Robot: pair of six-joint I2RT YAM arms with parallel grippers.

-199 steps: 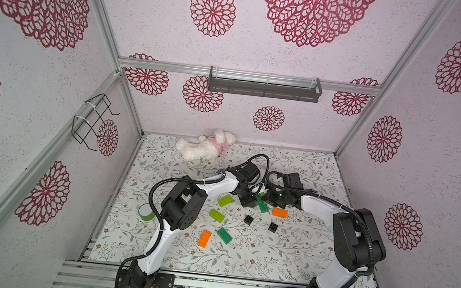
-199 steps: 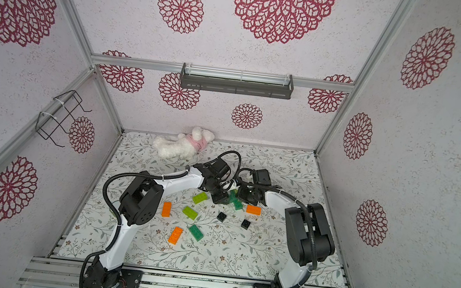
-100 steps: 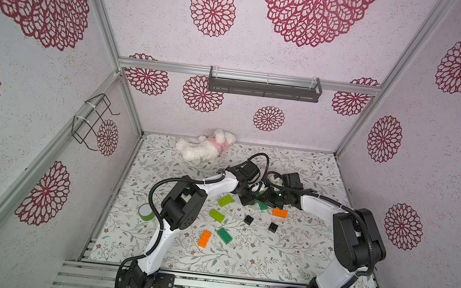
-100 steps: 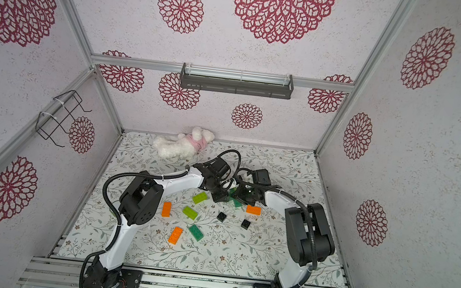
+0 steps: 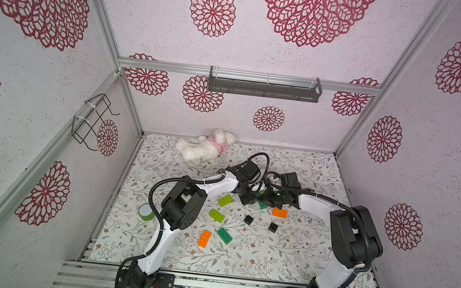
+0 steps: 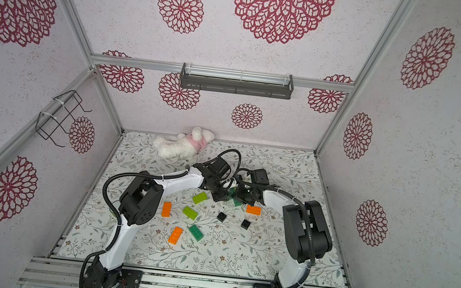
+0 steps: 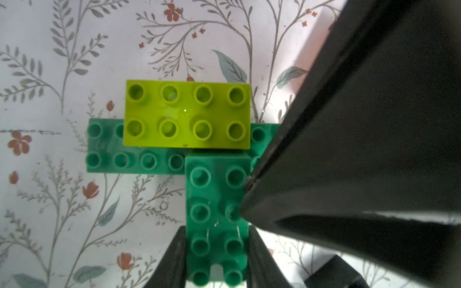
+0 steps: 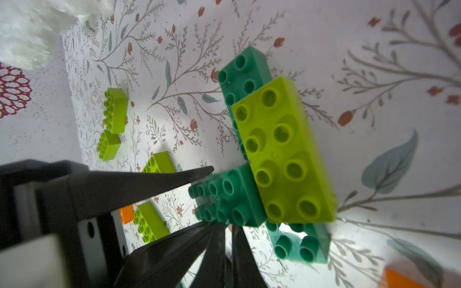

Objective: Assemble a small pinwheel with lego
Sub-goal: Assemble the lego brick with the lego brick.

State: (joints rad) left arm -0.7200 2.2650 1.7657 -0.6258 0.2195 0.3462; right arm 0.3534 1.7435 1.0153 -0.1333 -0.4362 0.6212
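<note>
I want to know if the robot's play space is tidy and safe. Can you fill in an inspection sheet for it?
Surface: floral mat, nothing spilled seen.
Job's things: lime brick sits on dark green base brick; second dark green brick butts against it; loose lime brick, orange brick and black brick lie nearby.
Clutter: white plush toy at the back; green tape roll.
Grippers: left claw shut on second dark green brick; right claw shut, tip against that brick.
Cables: black hoses along both arms, no snag seen.
Surroundings: flowered walls, grey shelf, wire rack.
</note>
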